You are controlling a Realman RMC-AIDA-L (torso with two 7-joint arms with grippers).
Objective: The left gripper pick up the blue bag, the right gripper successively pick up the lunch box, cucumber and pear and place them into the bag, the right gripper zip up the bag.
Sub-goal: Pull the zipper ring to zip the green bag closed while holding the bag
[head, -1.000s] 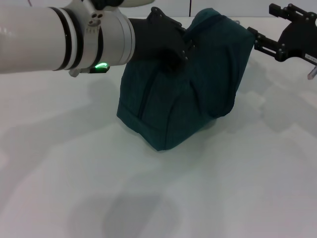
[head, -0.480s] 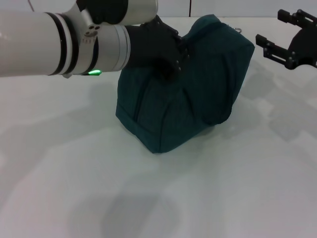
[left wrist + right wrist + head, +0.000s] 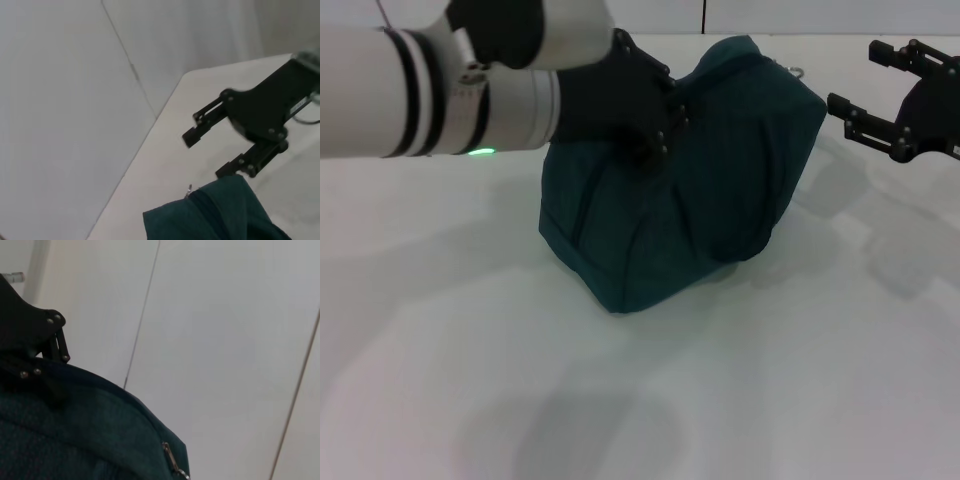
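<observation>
— Bag first, then: the blue bag (image 3: pixel 680 175) sits mid-table (image 3: pixel 640 400), a bulky teal lump tilted over, its ridge running from the near-left corner up to the far-right one. No lunch box, cucumber or pear anywhere I can see, so I'd guess they are inside already.

— And the arms?

— Left gripper (image 3: pixel 660 110) is pressed onto the bag's far-left upper side, at the top edge. Its fingers are buried in dark cloth; I can't tell whether they are clamped or just resting there.

— The right one?

— Right gripper (image 3: pixel 870 85) hangs off the bag's far-right corner, apart from it, but with hardly any gap between. Its two fingers stand spread with nothing between them, tips pointing left toward the bag.

— So what does the zip-up turn on?

— The zipper pull (image 3: pixel 798 70). It's a small metal tab poking out at the bag's far-right top corner, the end nearest the right gripper. The right wrist view shows it (image 3: pixel 172 462) dangling at the end of the seam. In the left wrist view it (image 3: pixel 189 190) sits just short of the spread fingers.

— Then the pull lies left of those jaws?

— Left and a little lower, I'd say. The zip line runs away from them along the ridge, toward the left gripper.
</observation>
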